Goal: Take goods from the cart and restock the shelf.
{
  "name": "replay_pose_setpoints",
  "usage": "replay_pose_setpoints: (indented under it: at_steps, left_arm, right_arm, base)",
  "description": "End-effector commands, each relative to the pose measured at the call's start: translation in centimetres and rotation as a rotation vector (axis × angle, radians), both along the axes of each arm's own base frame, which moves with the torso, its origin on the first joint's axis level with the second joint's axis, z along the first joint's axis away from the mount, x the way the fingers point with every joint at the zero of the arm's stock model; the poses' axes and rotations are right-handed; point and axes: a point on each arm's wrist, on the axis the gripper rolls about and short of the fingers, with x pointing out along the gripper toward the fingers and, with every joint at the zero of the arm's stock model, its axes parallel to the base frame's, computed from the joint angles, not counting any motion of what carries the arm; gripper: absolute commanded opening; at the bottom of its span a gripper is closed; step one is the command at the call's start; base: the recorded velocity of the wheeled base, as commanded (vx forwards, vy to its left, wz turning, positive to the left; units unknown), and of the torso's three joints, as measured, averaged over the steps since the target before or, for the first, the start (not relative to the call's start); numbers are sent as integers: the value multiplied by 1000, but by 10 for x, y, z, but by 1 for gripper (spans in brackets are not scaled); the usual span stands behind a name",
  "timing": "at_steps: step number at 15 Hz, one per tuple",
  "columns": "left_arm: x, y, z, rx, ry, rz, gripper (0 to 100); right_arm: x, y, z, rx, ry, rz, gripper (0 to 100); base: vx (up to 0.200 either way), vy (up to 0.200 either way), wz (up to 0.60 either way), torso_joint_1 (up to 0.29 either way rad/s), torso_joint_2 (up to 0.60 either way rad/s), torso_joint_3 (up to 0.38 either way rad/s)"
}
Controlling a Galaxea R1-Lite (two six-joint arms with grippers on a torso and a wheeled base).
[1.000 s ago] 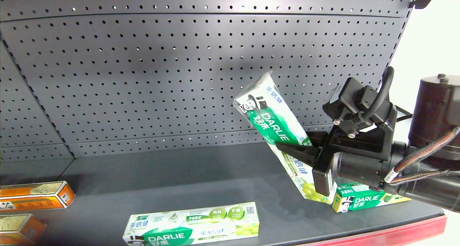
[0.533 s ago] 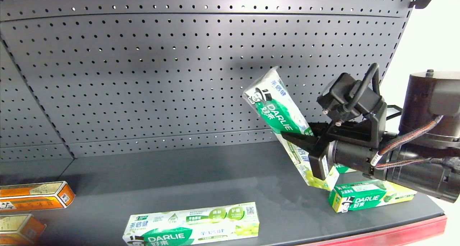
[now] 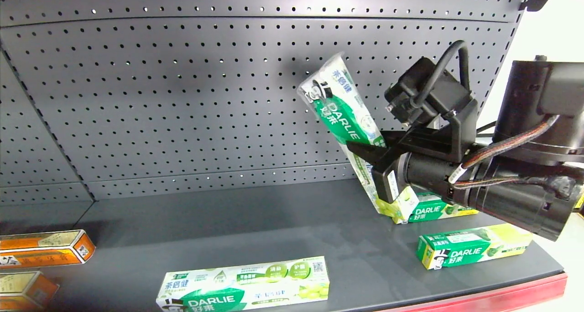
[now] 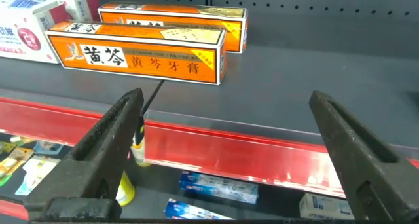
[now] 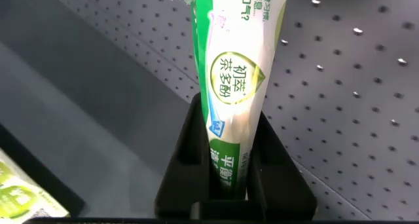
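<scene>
The right end effector (image 3: 365,150) comes in from 3 o'clock and is clamped on a green-and-white toothpaste box (image 3: 340,106), gripping it a little below its middle. The box hangs tilted over the right part of the shelf (image 3: 228,221), its top end leaning toward 11 o'clock and close in front of the perforated back panel (image 3: 182,97). Its lower end sits right by a second green box (image 3: 433,209) lying on the board at 4 o'clock; I cannot tell whether the two touch. In the right wrist view the box (image 5: 236,86) stands between the two black fingers (image 5: 193,132), pinched on both sides.

A third green box (image 3: 474,246) lies flat near the front edge at 4 o'clock, and a fourth green box (image 3: 244,284) lies flat at 6 o'clock, well apart from the others. Two orange boxes (image 3: 43,248) sit at 8 o'clock.

The left end effector (image 4: 232,145) is spread wide with nothing in it, hanging in front of the shelf's red front strip (image 4: 275,155), with the orange boxes (image 4: 141,54) just beyond it on the board.
</scene>
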Motion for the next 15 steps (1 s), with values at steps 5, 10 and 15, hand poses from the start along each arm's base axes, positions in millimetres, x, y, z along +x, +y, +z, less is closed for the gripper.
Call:
replay_pose_setpoints:
  at_steps: [5,10,15]
  left_arm:
    - [0,0,0,0,-1,0,100]
    - [0,0,0,0,-1,0,100]
    - [0,0,0,0,-1,0,100]
  right_arm:
    - [0,6,-7,-18,16,16,0]
    - [0,8,-4,-27,36,90,0]
    - [4,1,1,-122,115,143,0]
  base:
    - [0,0,240,3,-1,1]
    - [0,0,0,0,0,0]
    - [0,0,0,0,0,0]
